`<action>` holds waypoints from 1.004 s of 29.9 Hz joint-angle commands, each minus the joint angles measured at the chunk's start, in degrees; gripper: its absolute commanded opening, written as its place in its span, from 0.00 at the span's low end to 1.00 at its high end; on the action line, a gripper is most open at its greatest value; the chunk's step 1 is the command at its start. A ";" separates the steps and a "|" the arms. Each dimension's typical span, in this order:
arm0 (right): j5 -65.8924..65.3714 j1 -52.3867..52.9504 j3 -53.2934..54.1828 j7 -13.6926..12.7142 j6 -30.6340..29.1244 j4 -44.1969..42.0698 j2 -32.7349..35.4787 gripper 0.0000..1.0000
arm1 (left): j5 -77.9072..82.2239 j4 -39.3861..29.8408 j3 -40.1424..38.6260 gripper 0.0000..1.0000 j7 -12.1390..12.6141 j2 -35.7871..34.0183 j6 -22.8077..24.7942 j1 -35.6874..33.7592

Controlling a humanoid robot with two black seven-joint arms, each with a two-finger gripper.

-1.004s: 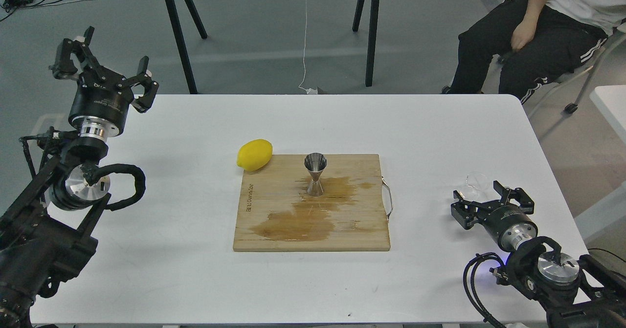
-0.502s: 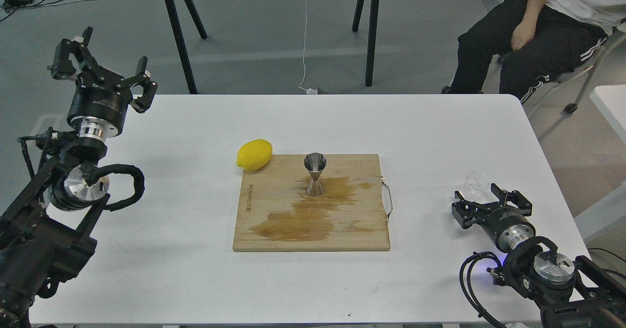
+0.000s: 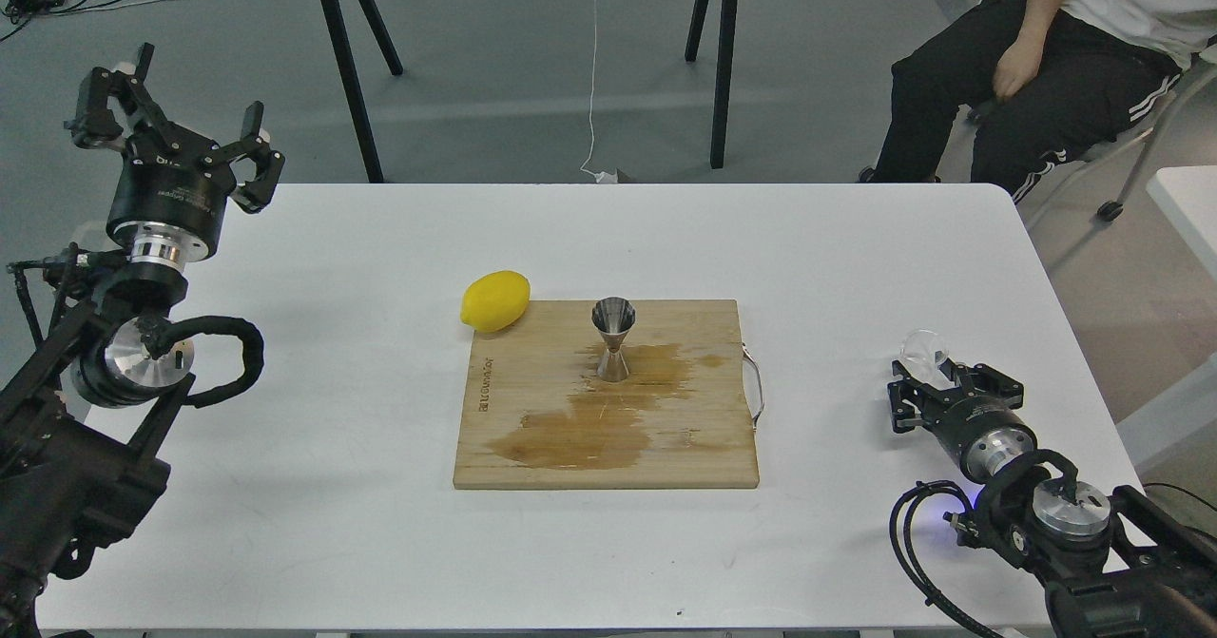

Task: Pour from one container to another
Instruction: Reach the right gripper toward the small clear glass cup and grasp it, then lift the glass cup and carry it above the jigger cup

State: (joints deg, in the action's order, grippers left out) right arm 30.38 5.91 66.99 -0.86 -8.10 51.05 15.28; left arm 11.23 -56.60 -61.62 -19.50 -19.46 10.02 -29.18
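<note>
White table (image 3: 380, 543) in a workshop, grey floor behind, seated person (image 3: 1074, 58) at far right. Wooden cutting board (image 3: 704, 448) lies mid-table with a dark wet stain across it; steel jigger (image 3: 613, 338) stands upright on the board, open cone up, presumably set there to receive the pour. Lemon (image 3: 494, 300) rests at the board's far-left corner, touching its edge. Clear glass cup (image 3: 924, 347) sits near the right table edge, well apart from the jigger. Right gripper (image 3: 954, 383) sits low, just at the cup, fingers apart around its near side; cannot tell whether they touch the glass. Left gripper (image 3: 171, 120) raised off the table's left corner, fingers spread, empty, likely parked out of the way
</note>
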 commanded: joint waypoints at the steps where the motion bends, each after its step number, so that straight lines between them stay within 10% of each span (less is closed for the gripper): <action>1: 0.03 -0.28 -0.02 -1.33 -0.60 1.15 -0.08 0.43 | -0.07 0.00 0.00 1.00 -0.19 -0.23 0.00 0.00; 14: -4.27 1.11 -4.06 -1.42 3.08 22.68 4.58 0.41 | -0.07 -0.09 0.00 1.00 -0.19 -1.46 0.00 0.00; 30: -19.38 21.34 -23.22 -0.46 10.73 23.04 0.72 0.41 | -0.15 -0.18 0.00 1.00 -0.19 -3.74 -1.49 0.00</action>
State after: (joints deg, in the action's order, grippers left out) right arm 14.97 25.87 46.04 -1.44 0.80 73.72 17.79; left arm 11.11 -56.70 -61.62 -19.73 -23.05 9.27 -29.10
